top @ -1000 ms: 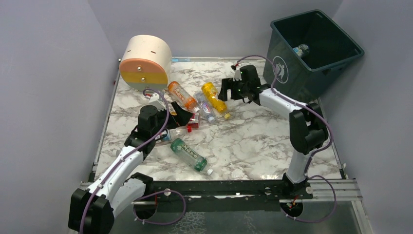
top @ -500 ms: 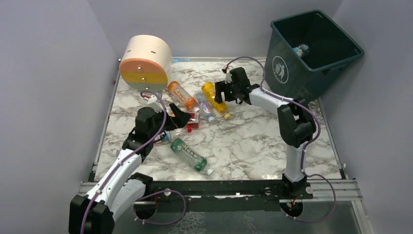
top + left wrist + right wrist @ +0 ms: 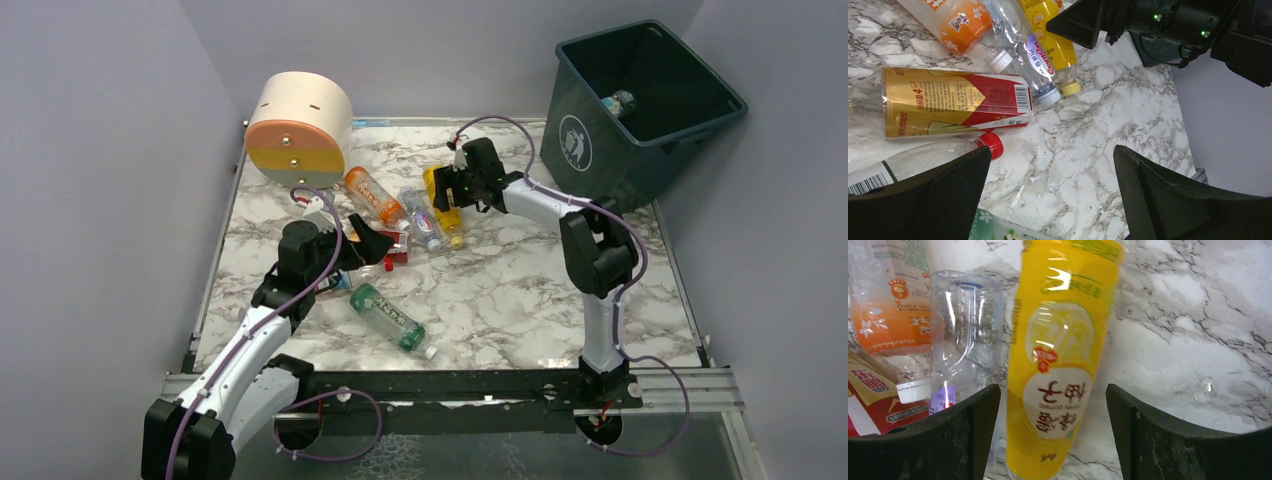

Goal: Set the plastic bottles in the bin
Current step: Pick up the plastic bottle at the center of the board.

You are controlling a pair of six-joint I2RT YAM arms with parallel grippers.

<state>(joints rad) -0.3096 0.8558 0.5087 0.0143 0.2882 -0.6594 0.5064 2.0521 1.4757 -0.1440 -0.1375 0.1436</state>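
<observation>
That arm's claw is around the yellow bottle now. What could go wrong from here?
The right gripper straddles the yellow plastic bottle, jaws open, not pinching yet. The clear plastic bottle lies right beside it, so a finger might catch or shove that one. The yellow bottle is glossy and rounded, so it might slip out on the way to the dark teal square bin.

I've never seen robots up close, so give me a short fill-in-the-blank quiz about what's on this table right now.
1. The right gripper has its jaws on either side of the ___ bottle.
2. The left gripper is wide ___, holding nothing.
3. Only ___ bottle shows inside the bin.
4. The bottle nearest the table's near edge is tinted ___.
Missing words: yellow; open; one; green.
</observation>
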